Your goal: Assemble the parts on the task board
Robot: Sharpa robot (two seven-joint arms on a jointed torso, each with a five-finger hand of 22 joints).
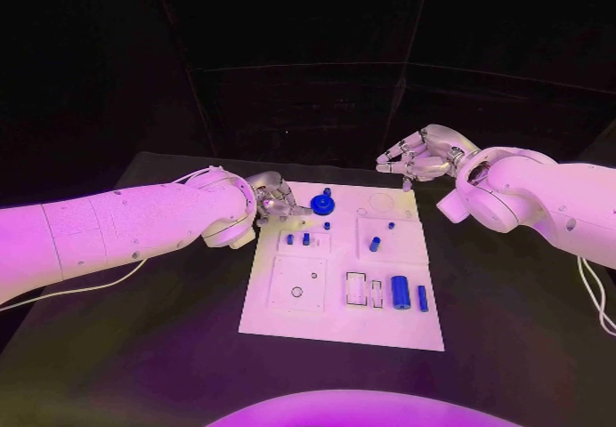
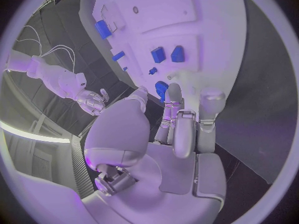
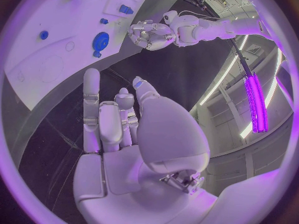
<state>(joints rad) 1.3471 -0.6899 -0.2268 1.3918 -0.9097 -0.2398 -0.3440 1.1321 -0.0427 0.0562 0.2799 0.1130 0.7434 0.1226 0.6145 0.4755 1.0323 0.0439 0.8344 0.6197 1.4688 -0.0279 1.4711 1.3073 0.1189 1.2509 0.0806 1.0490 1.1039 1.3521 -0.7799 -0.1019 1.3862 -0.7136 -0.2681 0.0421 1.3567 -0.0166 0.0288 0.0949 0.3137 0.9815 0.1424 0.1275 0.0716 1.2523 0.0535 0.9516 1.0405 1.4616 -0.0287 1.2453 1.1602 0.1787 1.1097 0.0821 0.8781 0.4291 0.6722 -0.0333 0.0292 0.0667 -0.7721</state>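
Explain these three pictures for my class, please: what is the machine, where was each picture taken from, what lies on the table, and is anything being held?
This is a robot with two white arms, each ending in a silver hand with fingers. The square picture looks down from its head at a black table. The two round pictures come from cameras at the wrists, behind each hand. On the table lies a white board carrying small blue parts, among them a round blue disc and a blue cylinder. The left hand sits at the board's far left edge, beside the disc. The right hand hovers beyond the far right corner. Neither hand seems to hold anything.
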